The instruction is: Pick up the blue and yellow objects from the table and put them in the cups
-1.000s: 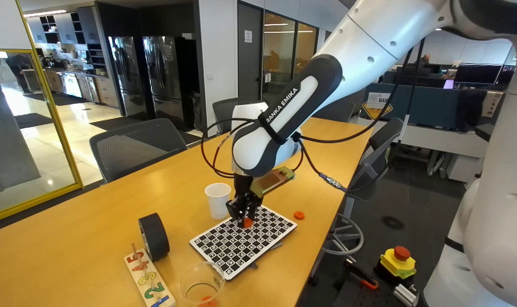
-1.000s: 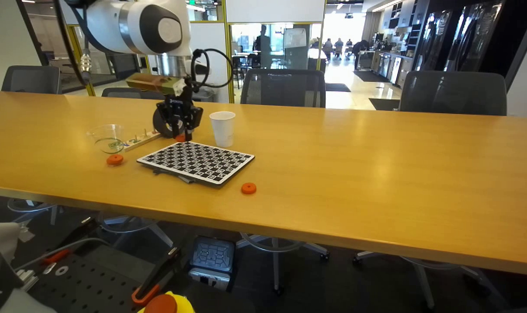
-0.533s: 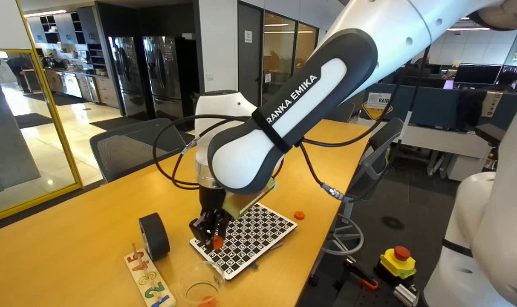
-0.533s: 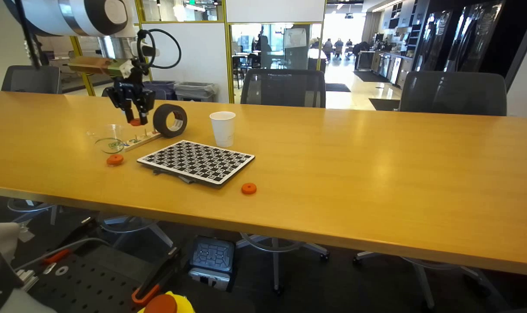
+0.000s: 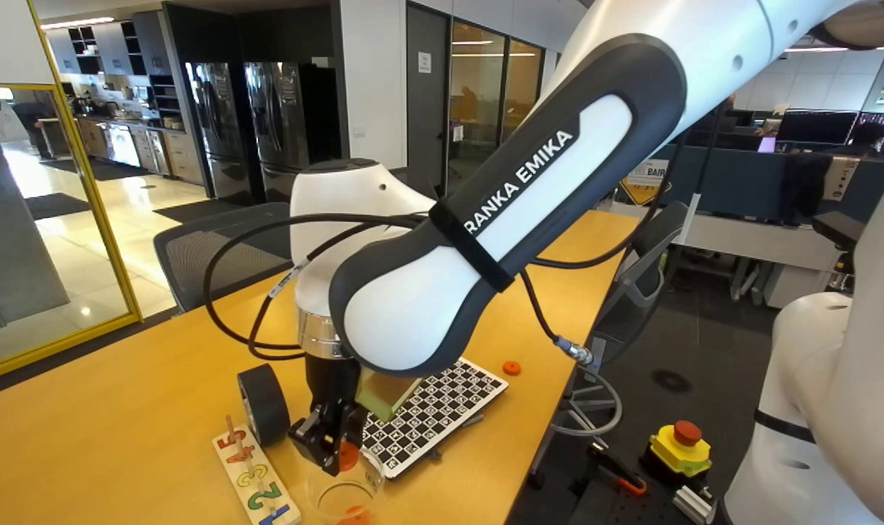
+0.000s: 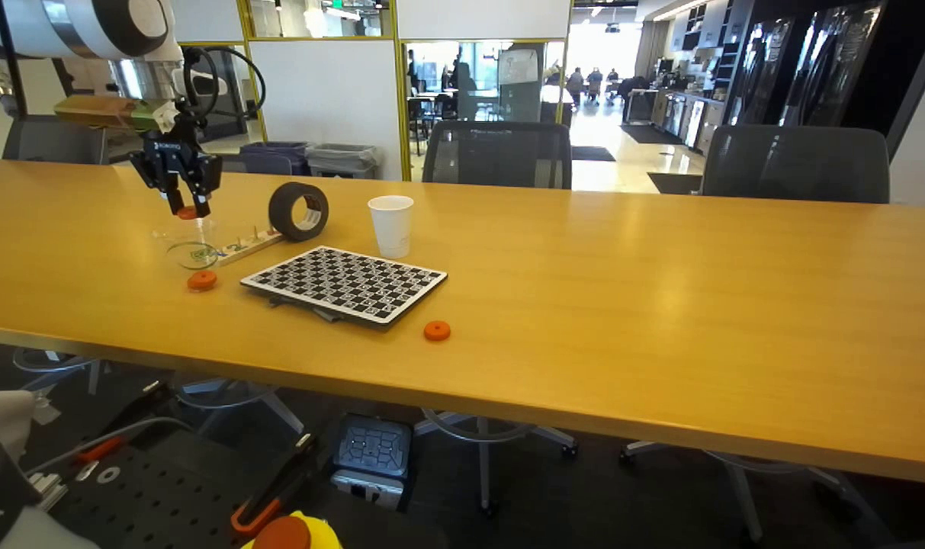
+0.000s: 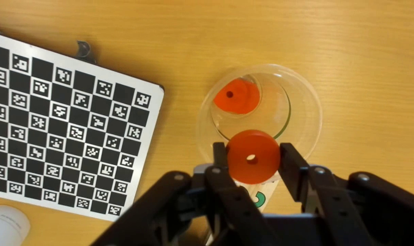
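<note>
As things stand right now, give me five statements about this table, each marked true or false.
The gripper grips an orange disc. True.
The white cup lies on its side. False: the white cup stands upright.
In the wrist view, an orange shape shows within the outline of the clear cup. True.
The black roll lies flat. False: the black roll stands on its curved side.
A loose orange disc rests on the table, off the checkered board. True.
</note>
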### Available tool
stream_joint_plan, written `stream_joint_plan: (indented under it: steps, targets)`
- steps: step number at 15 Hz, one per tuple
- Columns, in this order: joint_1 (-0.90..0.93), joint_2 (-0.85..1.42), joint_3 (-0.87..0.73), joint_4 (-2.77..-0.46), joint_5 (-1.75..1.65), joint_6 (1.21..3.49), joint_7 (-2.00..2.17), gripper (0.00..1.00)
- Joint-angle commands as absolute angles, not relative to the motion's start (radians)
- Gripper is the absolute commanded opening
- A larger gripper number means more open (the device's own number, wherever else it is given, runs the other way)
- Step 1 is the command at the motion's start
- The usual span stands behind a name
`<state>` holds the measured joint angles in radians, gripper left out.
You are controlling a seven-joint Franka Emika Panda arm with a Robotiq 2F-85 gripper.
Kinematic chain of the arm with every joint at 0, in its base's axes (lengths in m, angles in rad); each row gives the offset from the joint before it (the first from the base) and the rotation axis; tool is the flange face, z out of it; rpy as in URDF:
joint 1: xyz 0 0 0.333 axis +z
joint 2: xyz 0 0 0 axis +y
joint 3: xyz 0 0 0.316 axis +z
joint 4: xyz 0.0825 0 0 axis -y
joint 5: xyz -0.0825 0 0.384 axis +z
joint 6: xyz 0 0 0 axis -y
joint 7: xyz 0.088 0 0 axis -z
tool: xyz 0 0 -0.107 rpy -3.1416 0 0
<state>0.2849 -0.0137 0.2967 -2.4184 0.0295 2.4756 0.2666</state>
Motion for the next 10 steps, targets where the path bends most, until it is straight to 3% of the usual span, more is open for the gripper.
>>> stream_joint_plan:
  steps: [1,7,8,9,10]
  targets:
    - [0.297,-0.027,0.306,-2.409,0.034,2.442,0.275,0.20]
    - [0.303,-0.020,0.311,-2.409,0.037,2.424,0.274,0.20]
    - [0.303,-0.019,0.310,-2.408,0.035,2.421,0.276,0.31]
    - [0.302,-0.018,0.310,-2.406,0.033,2.420,0.281,0.67]
    - [0.301,-0.016,0.309,-2.405,0.037,2.417,0.278,0.69]
